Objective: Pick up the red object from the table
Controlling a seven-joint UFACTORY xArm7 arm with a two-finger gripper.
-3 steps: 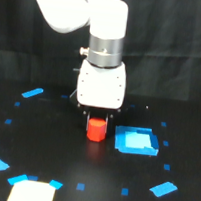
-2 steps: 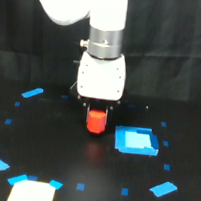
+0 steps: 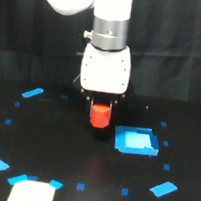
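Red object (image 3: pixel 100 116) is hanging under the white gripper head, and from my remote seat I am seeing nearly all of it, a bright red-orange block with angled faces. Its top is sitting between the two dark fingers (image 3: pixel 91 102) of the gripper (image 3: pixel 102 104), which are pressing on it from both sides, so the tool is closed down to the width of the block and is holding it. Under the block I am seeing a strip of dark surface, so it seems to be lifted off the table (image 3: pixel 58 149), though from this angle I am not fully sure about the gap.

I am looking at the arm coming straight down from the top of the exterior view, with a grey metal ring above the white head. Just beside the block, on the exterior view's right and a little lower, a large blue square patch (image 3: pixel 136 141) is lying flat on the black table. Small blue squares and tape pieces are forming a loose ring around the middle. A pale rectangular piece (image 3: pixel 31 194) is lying at the lower edge, on the exterior view's left.
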